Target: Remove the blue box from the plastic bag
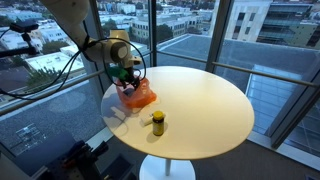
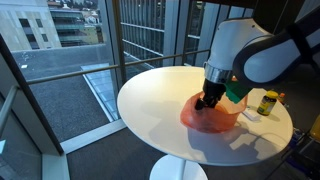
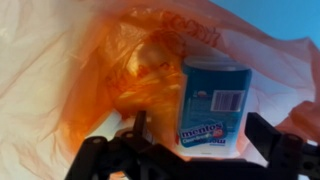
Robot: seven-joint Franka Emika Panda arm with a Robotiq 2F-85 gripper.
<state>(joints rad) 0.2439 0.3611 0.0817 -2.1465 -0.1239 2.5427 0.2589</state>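
In the wrist view the blue Mentos box [image 3: 212,95] stands inside the orange plastic bag [image 3: 110,70], its barcode end up. My gripper [image 3: 200,122] is open around the box. The right finger is next to the box's edge. The left finger stands apart from it, with bag film between. In both exterior views the gripper [image 1: 125,80] [image 2: 207,100] reaches down into the bag [image 1: 140,98] [image 2: 210,117], which lies on the round white table [image 1: 205,95] [image 2: 155,100]. The box is hidden in the second exterior view.
A small dark jar with a yellow lid [image 1: 158,123] [image 2: 266,103] stands on the table close to the bag. The table stands beside glass walls with railings. The table edge is close behind the bag.
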